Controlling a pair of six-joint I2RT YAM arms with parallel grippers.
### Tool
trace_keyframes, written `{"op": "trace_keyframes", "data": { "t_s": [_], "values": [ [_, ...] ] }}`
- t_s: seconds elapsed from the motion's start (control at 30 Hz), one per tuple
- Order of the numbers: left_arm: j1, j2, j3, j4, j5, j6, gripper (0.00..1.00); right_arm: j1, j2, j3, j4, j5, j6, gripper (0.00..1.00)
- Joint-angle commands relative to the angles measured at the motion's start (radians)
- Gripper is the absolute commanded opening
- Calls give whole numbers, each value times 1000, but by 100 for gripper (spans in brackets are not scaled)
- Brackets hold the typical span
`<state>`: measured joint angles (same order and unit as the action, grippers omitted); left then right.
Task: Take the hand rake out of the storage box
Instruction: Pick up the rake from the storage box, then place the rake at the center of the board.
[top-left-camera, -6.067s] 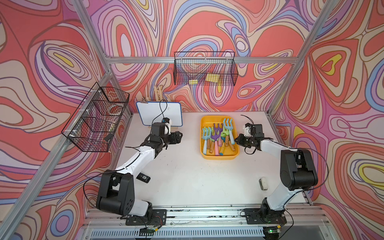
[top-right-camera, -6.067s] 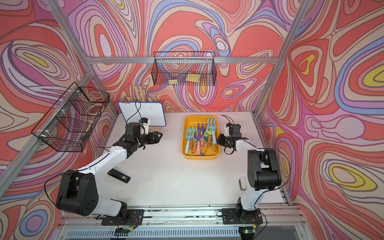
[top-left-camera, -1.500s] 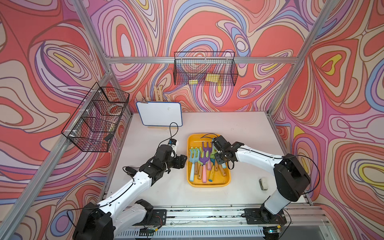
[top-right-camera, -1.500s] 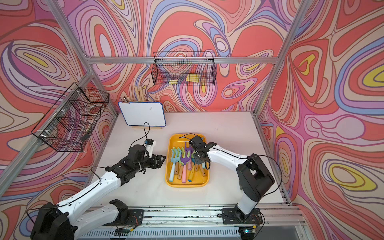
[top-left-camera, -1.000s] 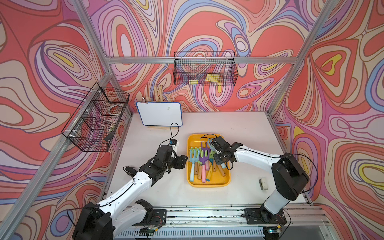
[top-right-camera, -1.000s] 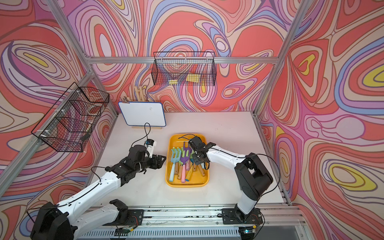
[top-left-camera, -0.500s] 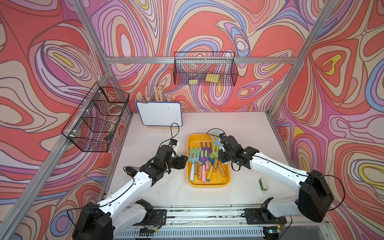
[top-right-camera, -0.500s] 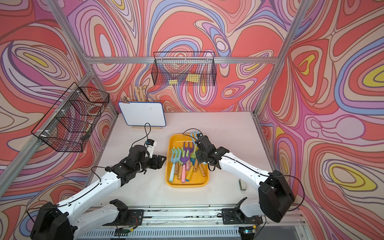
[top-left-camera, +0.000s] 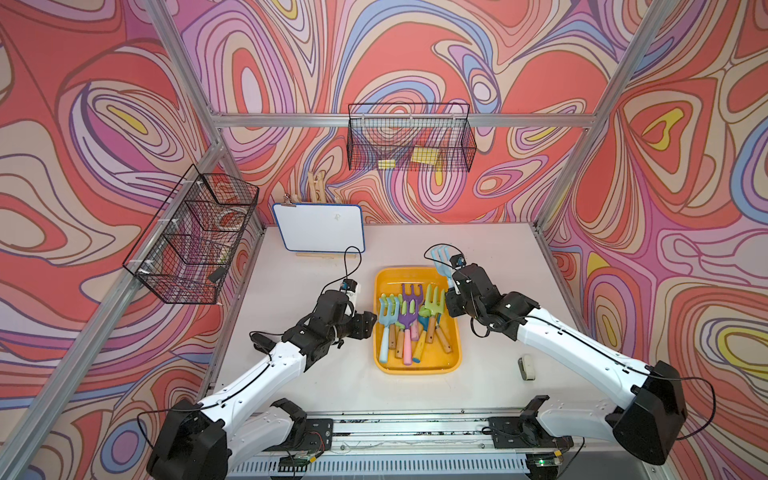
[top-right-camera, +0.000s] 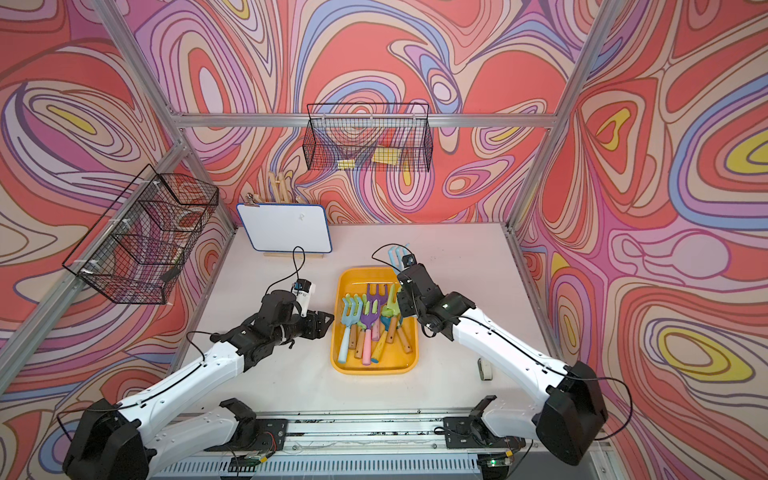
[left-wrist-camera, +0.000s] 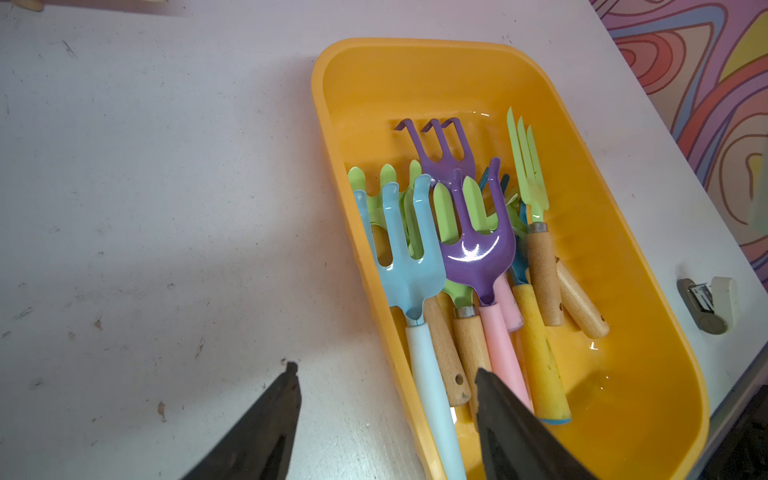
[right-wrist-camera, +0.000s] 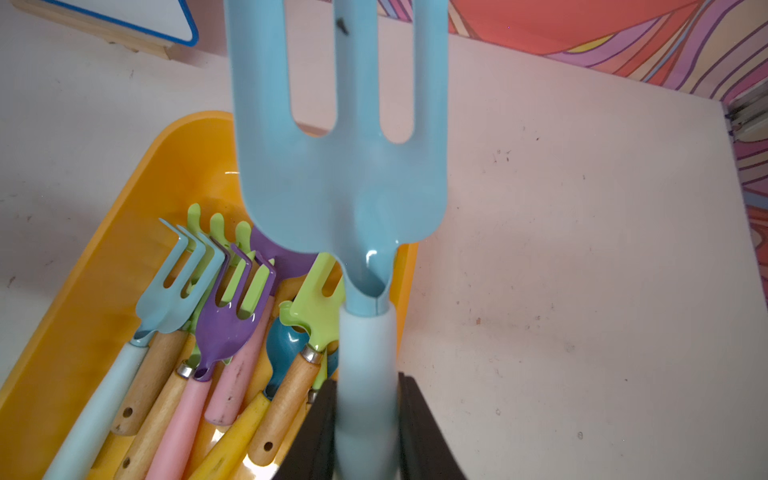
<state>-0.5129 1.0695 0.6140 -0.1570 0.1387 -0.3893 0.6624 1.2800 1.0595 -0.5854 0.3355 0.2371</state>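
The yellow-orange storage box (top-left-camera: 417, 274) (top-right-camera: 365, 277) lies mid-table with several coloured rakes (top-left-camera: 405, 320) piled inside. My right gripper (right-wrist-camera: 365, 380) (top-left-camera: 452, 286) is shut on the pale handle of a light blue hand rake (right-wrist-camera: 340, 187) (top-left-camera: 439, 258) (top-right-camera: 397, 252). That rake hangs in the air above the box's far right corner, tines pointing toward the back wall. My left gripper (left-wrist-camera: 384, 370) (top-left-camera: 368, 325) stands open and holds nothing, low at the box's left rim (left-wrist-camera: 332, 137), one finger over the table and one over the handles.
A small whiteboard (top-left-camera: 320, 226) leans at the back left. Black wire baskets hang on the back wall (top-left-camera: 409, 139) and the left frame (top-left-camera: 195, 237). A small white and grey object (top-left-camera: 525, 366) (left-wrist-camera: 706, 305) lies on the table right of the box.
My right gripper has risen out of the pile with the light blue rake and drawn back toward the box's far right corner. The left gripper has moved back toward me and a little lower.
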Motion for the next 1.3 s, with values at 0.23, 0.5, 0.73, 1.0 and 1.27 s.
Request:
{"op": "trace_keyframes", "data": {
  "t_s": [0.23, 0.5, 0.73, 1.0, 1.27],
  "values": [
    [-11, -40, 16, 7, 9, 11, 71, 4, 127, 226, -106, 143, -32, 18],
    [-13, -20, 20, 10, 12, 13, 71, -7, 149, 163, -39, 222, -63, 17],
    [-17, 7, 21, 17, 13, 12, 70, -71, 137, 105, 6, 182, -49, 17],
    [-18, 18, 21, 22, 17, 12, 70, -180, 170, 100, -37, 108, -23, 17],
    [-21, 17, 21, 19, 16, 12, 70, -249, 292, 138, -83, 20, -13, 14]
  ]
}}
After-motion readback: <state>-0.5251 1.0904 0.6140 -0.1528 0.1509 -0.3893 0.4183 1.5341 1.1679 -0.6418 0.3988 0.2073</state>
